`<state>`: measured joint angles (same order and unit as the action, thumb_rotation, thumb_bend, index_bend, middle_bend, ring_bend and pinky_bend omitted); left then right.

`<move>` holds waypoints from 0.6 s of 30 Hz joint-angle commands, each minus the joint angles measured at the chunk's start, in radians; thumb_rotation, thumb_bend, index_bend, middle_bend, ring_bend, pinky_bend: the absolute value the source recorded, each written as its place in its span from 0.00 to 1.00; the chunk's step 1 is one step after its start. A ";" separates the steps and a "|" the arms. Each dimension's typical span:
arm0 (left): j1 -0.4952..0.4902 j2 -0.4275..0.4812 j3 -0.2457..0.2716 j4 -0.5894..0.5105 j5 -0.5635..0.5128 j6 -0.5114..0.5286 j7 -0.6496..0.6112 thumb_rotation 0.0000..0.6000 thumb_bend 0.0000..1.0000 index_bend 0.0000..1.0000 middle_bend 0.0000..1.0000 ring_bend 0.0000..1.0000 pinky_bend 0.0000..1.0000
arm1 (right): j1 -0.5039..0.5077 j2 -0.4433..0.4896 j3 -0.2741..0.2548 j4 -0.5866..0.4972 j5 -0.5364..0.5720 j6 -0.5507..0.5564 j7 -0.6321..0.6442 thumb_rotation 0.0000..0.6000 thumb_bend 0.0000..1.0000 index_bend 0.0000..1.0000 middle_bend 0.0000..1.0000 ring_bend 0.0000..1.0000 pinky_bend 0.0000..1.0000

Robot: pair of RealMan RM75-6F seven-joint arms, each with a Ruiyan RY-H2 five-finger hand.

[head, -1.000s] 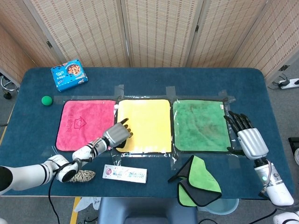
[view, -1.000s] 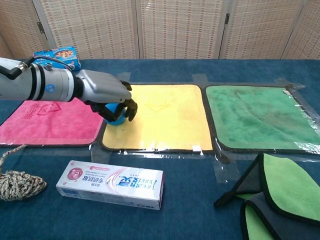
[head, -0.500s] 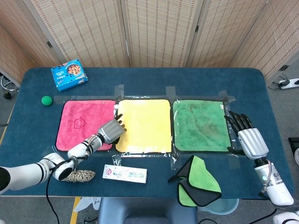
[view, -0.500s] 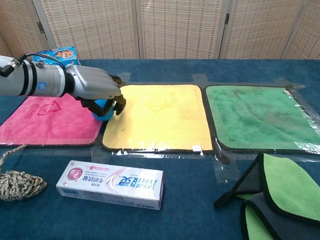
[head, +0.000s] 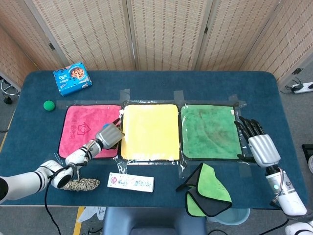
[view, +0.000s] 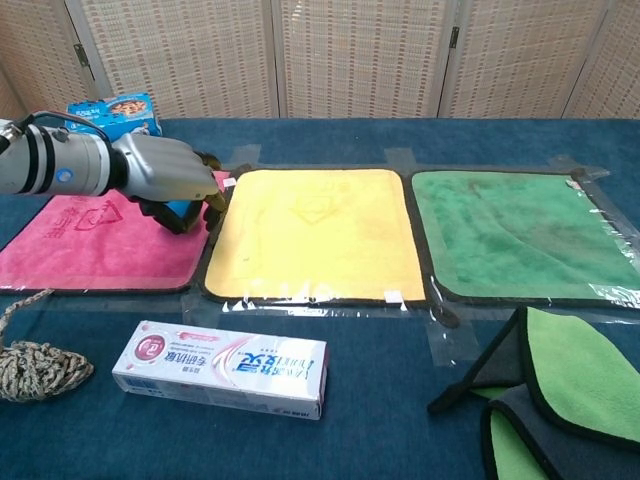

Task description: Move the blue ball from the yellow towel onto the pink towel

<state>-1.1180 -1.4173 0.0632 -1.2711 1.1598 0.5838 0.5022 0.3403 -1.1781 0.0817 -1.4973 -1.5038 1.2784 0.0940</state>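
1. One blue ball [view: 185, 211] shows only as a sliver of blue under the curled fingers of the left hand [view: 170, 180]. The hand is clamped on it from above, at centre-left of the chest view.
2. Ball and hand sit over the right edge of the pink towel [view: 80, 240], just left of the seam with the yellow towel [view: 315, 235]. Whether the ball touches the cloth cannot be told.
3. To finish well, I would carry it further left, toward the middle of the pink towel. Released this near the edge, a round ball could roll onto the yellow one.
4. Lower until the ball rests on the pile, then spread the fingers slowly and lift straight up, so no fingertip nudges it sideways.
5. At lower right of the head view the right hand [head: 259, 144] rests by the green towel [head: 209, 131], fingers stretched apart and holding nothing. It has no part in this step.
6. Nearby on the tabletop [view: 400, 420]: a toothpaste box [view: 220, 368] at lower left, well clear of the hand's path.
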 commanded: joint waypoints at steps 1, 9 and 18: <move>0.004 0.001 -0.004 0.008 -0.011 -0.005 -0.004 0.40 1.00 0.38 0.35 0.25 0.05 | -0.001 0.001 0.000 -0.001 0.001 0.001 -0.001 1.00 0.08 0.00 0.00 0.00 0.00; 0.006 0.001 0.003 0.034 -0.058 -0.024 0.031 0.40 1.00 0.38 0.35 0.26 0.05 | -0.005 0.004 0.000 -0.004 0.002 0.004 -0.003 1.00 0.08 0.00 0.00 0.00 0.00; 0.002 0.030 0.017 -0.004 -0.157 -0.019 0.102 0.40 1.00 0.39 0.37 0.29 0.05 | -0.006 0.001 0.000 -0.003 -0.001 0.006 0.000 1.00 0.08 0.00 0.00 0.00 0.00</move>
<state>-1.1144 -1.3933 0.0759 -1.2673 1.0184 0.5618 0.5914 0.3340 -1.1766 0.0813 -1.5008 -1.5053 1.2843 0.0936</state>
